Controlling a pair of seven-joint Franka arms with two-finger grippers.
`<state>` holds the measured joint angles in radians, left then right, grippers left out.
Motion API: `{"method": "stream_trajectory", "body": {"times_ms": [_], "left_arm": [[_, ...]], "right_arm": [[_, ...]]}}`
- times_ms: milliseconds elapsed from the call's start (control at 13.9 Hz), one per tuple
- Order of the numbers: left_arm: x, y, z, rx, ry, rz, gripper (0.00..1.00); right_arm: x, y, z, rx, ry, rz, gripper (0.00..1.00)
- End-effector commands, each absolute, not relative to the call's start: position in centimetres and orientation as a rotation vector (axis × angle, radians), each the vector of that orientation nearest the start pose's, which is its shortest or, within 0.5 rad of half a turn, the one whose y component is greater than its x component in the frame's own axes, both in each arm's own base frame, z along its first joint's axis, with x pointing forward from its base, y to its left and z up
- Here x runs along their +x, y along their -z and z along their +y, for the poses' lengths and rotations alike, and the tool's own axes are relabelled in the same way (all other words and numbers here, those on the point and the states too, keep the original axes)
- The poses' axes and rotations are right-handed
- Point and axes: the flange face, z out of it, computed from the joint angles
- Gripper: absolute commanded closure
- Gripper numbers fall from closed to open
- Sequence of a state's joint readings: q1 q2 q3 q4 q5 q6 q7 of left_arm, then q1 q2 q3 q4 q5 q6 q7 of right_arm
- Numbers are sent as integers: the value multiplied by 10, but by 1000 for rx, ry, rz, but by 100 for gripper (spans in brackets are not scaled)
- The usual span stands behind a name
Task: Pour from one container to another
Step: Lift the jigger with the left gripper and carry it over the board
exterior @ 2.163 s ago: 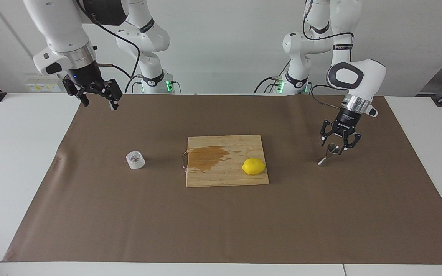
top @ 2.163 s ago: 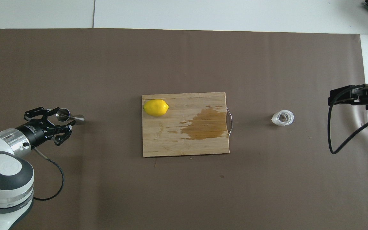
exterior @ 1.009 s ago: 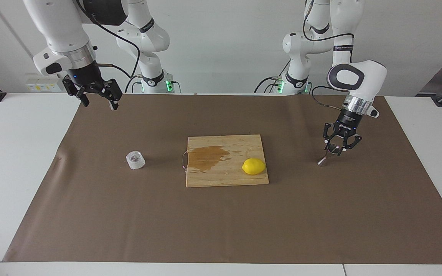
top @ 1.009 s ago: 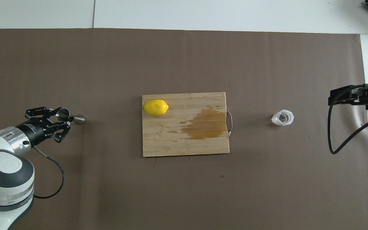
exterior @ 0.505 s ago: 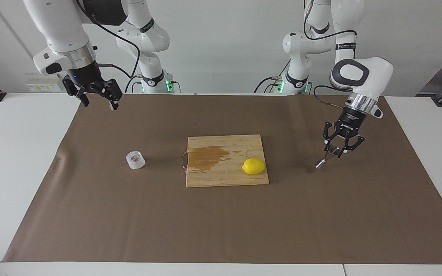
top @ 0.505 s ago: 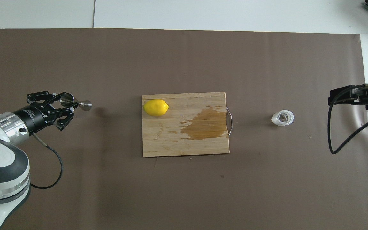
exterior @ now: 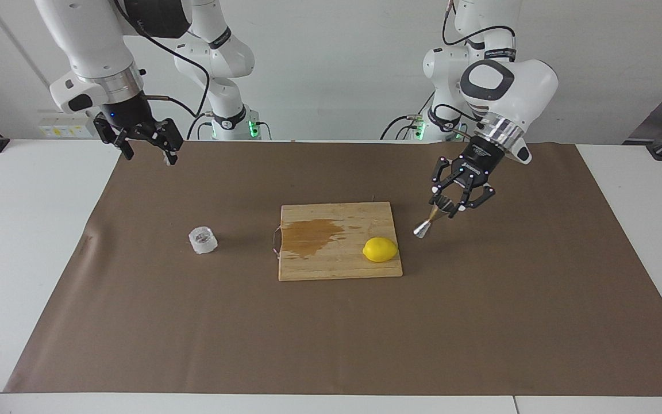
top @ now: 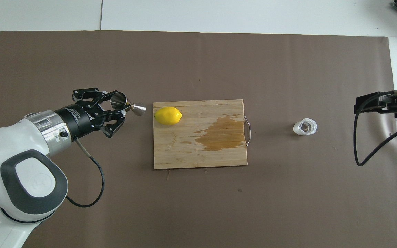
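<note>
Carried off the brown mat (exterior: pixel 331 333) toward the wooden cutting board (exterior: pixel 339 253): one metal jigger (exterior: pixel 430 221), tilted, pinched in the left gripper (exterior: pixel 447 205), raised just beside the board. Waiting with fingers spread: right gripper (exterior: pixel 146 150). Resting well apart, toward the right arm's end: one glass cup (exterior: pixel 203 240). Also one lemon (exterior: pixel 380 249) on the board.

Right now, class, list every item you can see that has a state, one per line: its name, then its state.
Jigger: tilted, held in the air by the left tool, over the mat beside the board.
Cup: upright on the mat, untouched.
Lemon: whole, resting on the board.
Board: flat on the mat, with a wet stain.
Left tool: shut on the jigger.
Right tool: open, waiting over the mat's edge.
</note>
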<state>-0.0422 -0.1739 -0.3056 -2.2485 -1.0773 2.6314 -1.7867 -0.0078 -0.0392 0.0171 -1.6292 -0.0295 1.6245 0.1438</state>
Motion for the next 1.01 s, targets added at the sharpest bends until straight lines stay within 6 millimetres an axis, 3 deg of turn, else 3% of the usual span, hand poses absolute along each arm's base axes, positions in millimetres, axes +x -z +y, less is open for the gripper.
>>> {"method": "stream_trajectory", "body": {"times_ms": [0,216,577,937], "left_arm": [[491,-501,-221,1033,521,2118,100],[465,-503,-290,1058,542,2112,100],[448,-459,-374,1182,556,2073,100],[450,-450,-396,1209,553,2049,100]], "right_arm": [[543,-624,0,-3141,44,217,0],[543,-624,0,-3141,44,217,0],[543,-624,0,-3141,44,217,0],[543,-624,0,-3141,44,217,0]]}}
